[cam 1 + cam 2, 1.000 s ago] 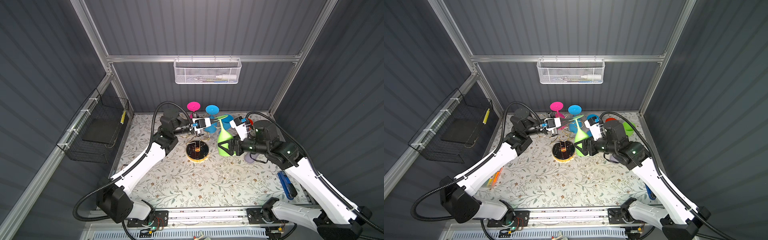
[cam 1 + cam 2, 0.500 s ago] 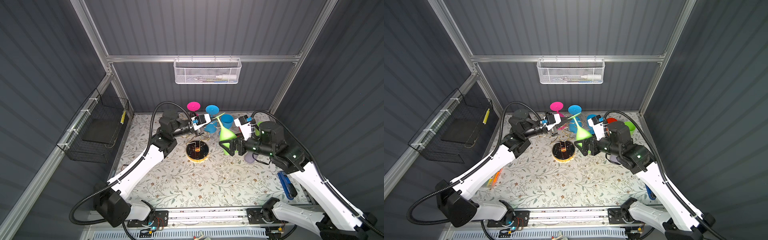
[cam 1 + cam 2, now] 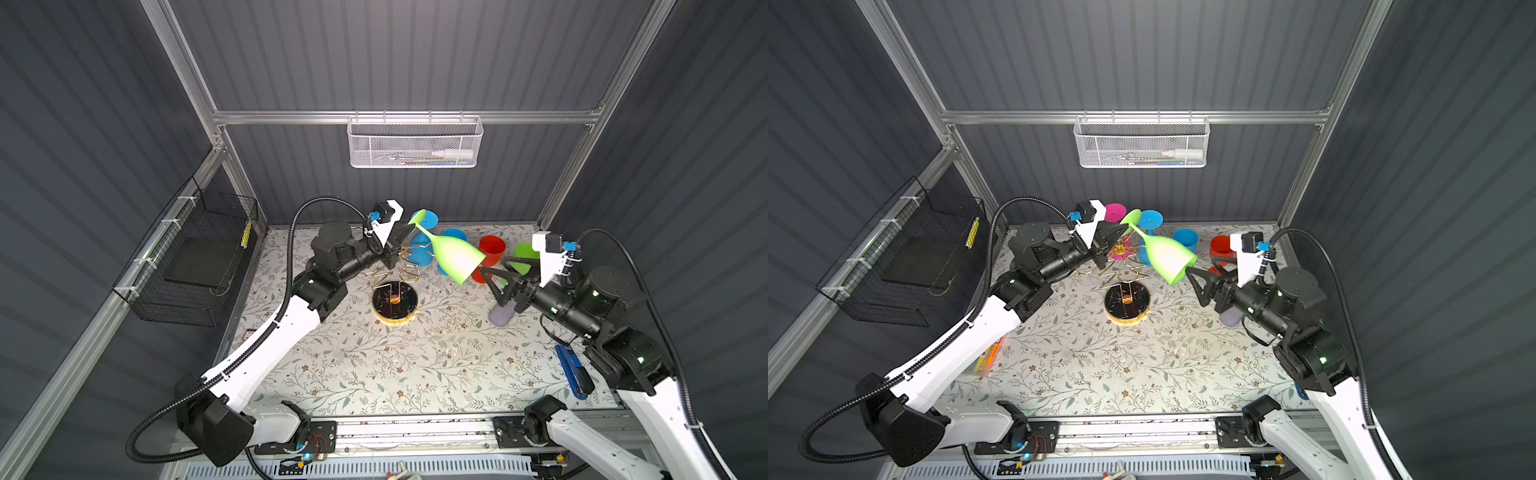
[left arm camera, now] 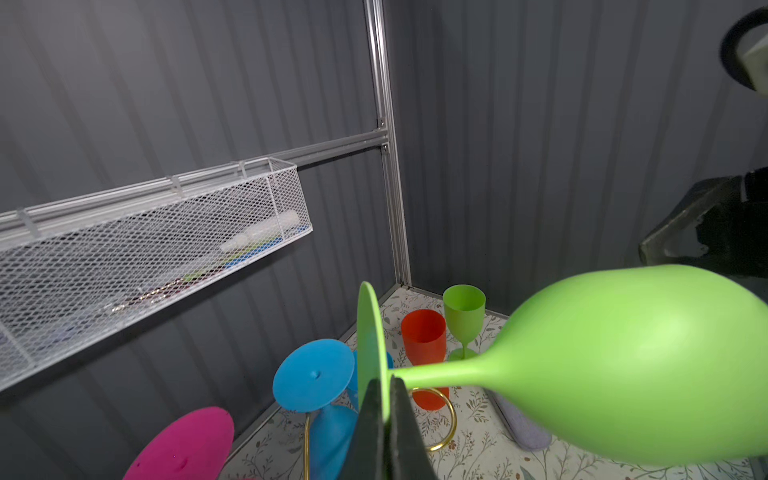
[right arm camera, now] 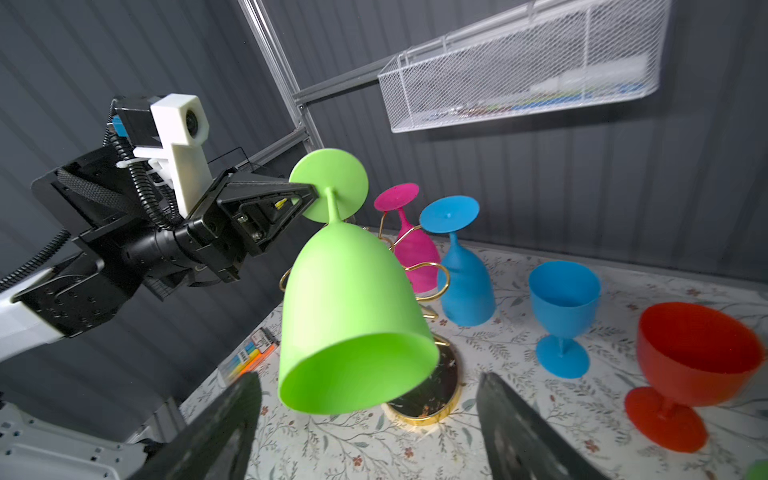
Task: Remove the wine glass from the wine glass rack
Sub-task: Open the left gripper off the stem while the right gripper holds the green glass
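Note:
The green wine glass (image 3: 455, 257) (image 3: 1167, 257) hangs tilted in the air, away from the wine glass rack (image 3: 395, 302) (image 3: 1127, 303), a gold wire stand on a round black base. My left gripper (image 3: 409, 226) (image 4: 386, 386) is shut on the rim of the glass's round foot. The bowl's mouth (image 5: 353, 307) points toward my right gripper (image 3: 494, 268) (image 5: 365, 380). That gripper is open, with its fingertips level with the rim and a gap on either side. A pink glass (image 5: 409, 249) and a blue glass (image 5: 465, 282) hang upside down on the rack.
A blue goblet (image 5: 561, 299), a red goblet (image 5: 698, 357) and a small green goblet (image 4: 463, 307) stand upright at the back right. A lilac object (image 3: 503, 316) lies under my right gripper. Markers (image 5: 249, 357) lie at the left, and a blue tool (image 3: 575, 374) lies at the right edge.
My left gripper has carried the green glass back, tilting it off the rack. My right gripper has let go of the bowl and drawn back to the right.

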